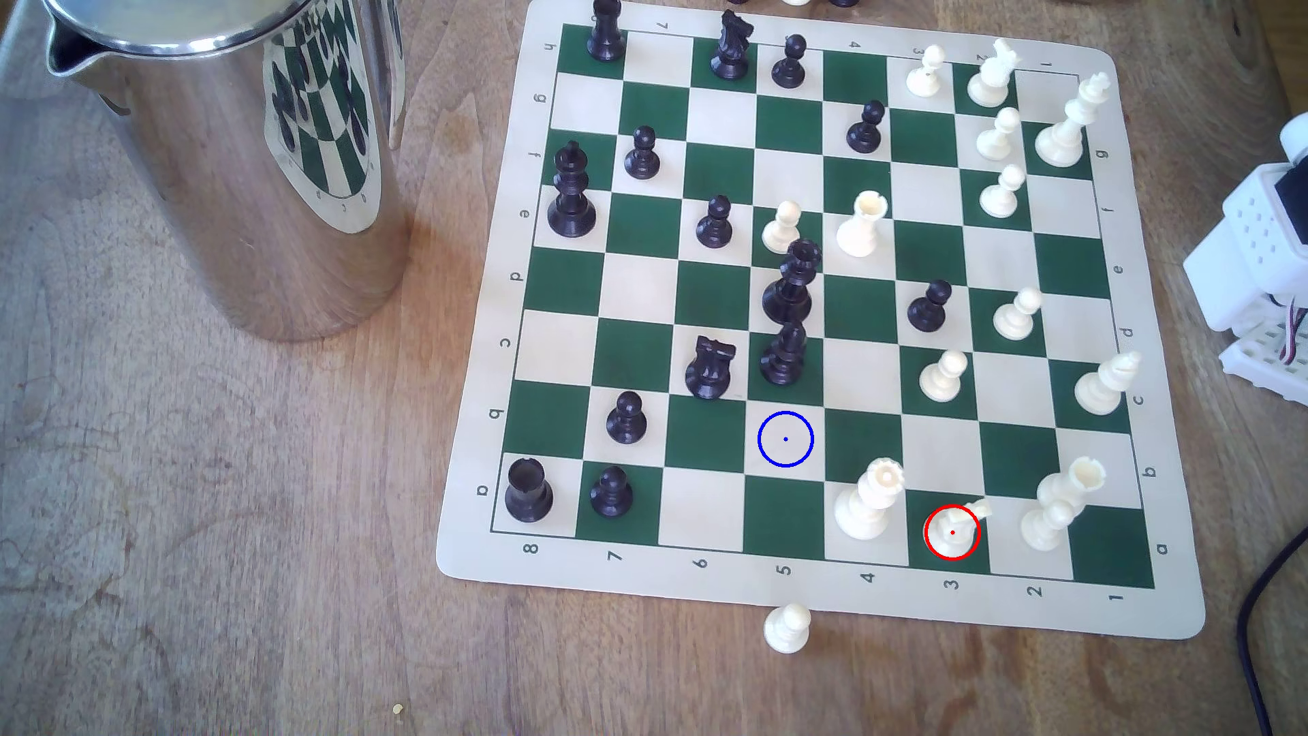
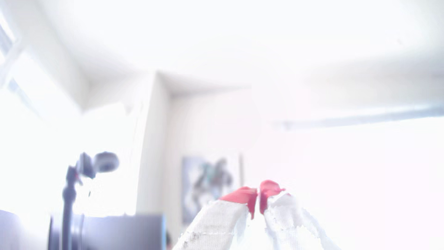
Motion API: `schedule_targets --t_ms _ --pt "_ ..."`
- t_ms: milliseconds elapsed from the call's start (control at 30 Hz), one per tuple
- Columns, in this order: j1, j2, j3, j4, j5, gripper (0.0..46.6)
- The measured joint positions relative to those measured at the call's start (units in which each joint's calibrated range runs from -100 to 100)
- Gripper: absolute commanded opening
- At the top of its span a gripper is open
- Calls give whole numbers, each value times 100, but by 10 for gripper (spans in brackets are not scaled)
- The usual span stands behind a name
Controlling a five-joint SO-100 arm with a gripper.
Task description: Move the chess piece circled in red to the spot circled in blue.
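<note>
Pincer raised and empty, red-tipped fingers nearly touching, thin gap between.

Exterior view looks steeply down on the chessboard and worktop; wrist view, close behind the red-tipped pincer, faces an overexposed room.

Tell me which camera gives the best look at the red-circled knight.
The exterior view: the knight stands sharp on its green square in the near row, between two taller cream pieces. The wrist view is washed out and aimed at a room; it shows the claw with tips nearly touching.
</note>
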Motion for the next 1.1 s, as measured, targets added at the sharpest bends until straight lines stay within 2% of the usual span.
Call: schedule_targets --t_ms 67,200,267,400,467,567,600,667,800,900,1100 --pt "-96 0 -226 1243 -24 2" --pt "-553 260 -325 1960 -166 13" --pt "-642 452 -352 2199 -127 20" --pt "-1158 1181 -569 3052 -63 45" --pt "-1659 1801 -1030 3809 -54 58" --pt "-2058 2380 -1356 4454 -190 58" --pt "-2316 2832 -1600 4932 -327 56" --pt "-2529 3184 -1826 5307 -435 52" --pt "-3083 4223 -2097 5920 -737 116" --pt "-3223 4818 -2133 6000 -864 143" --pt "-3289 5279 -2106 5697 -933 173"
